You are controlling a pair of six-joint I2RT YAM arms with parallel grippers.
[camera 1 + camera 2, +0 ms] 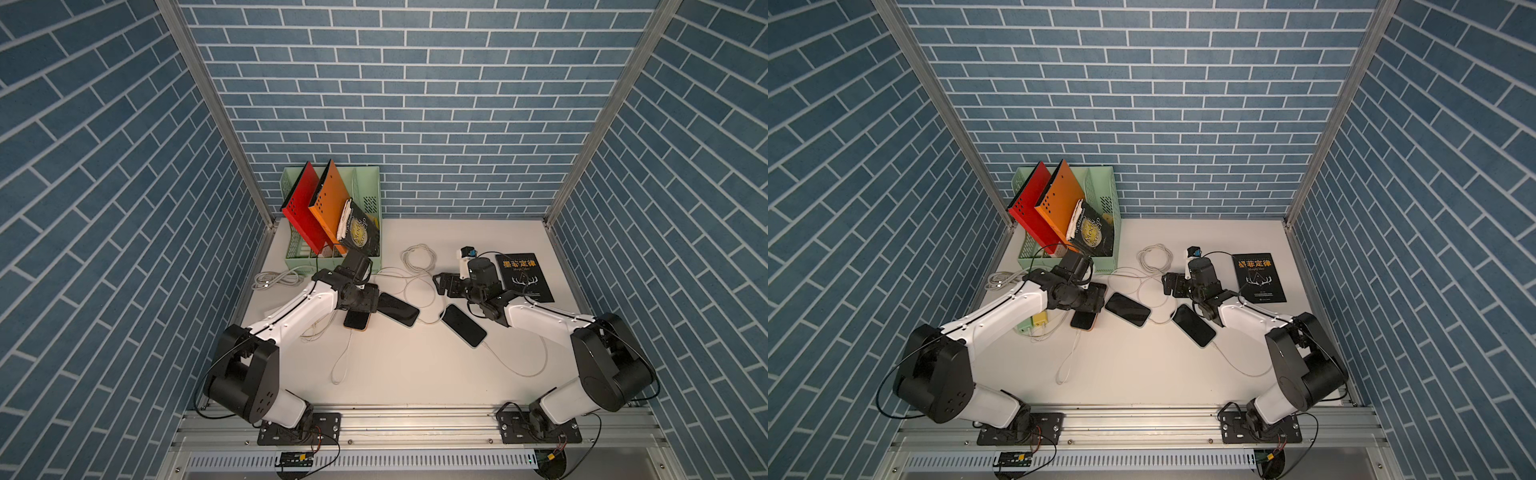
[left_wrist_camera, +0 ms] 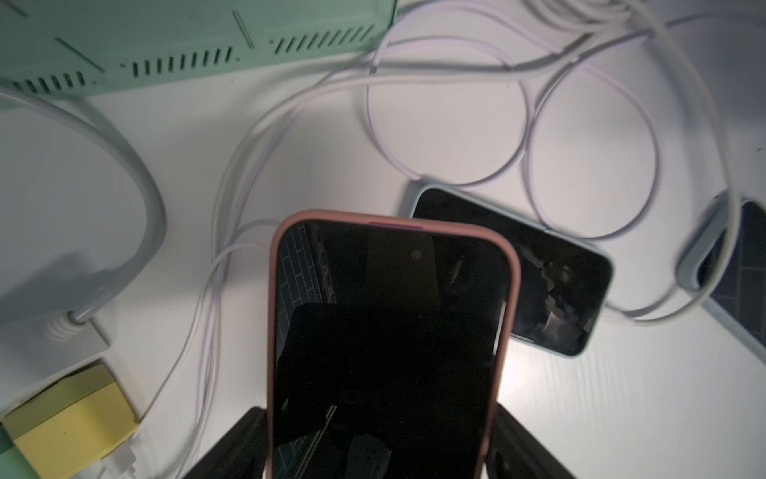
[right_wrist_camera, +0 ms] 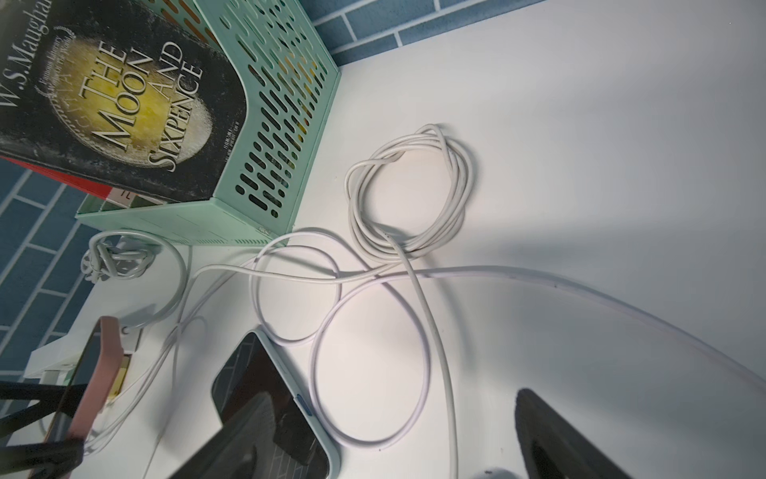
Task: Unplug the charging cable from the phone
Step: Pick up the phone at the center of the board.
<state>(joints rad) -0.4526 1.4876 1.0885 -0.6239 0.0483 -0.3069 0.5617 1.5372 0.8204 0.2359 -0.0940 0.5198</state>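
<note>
The phone (image 2: 389,331), in its pink case, is clamped across its width by the left claw (image 2: 375,408). In the right wrist view it is seen tipped up off the tabletop (image 1: 415,374). It is held so, it is judged, to be braced against the pull to come and to have its port end kept clear. In both top views the cable (image 1: 343,357) is seen still seated in the phone's near end, and from there it is trailed in a slack loop toward the front edge. The right claw (image 3: 393,398) is held with jaws apart and nothing between them, above the tangle of white loops beside the middle phone (image 1: 397,309). The cable's plugged end is thus left well apart from that claw, on the other side of the middle phone, and no grip on it is yet taken.
</note>
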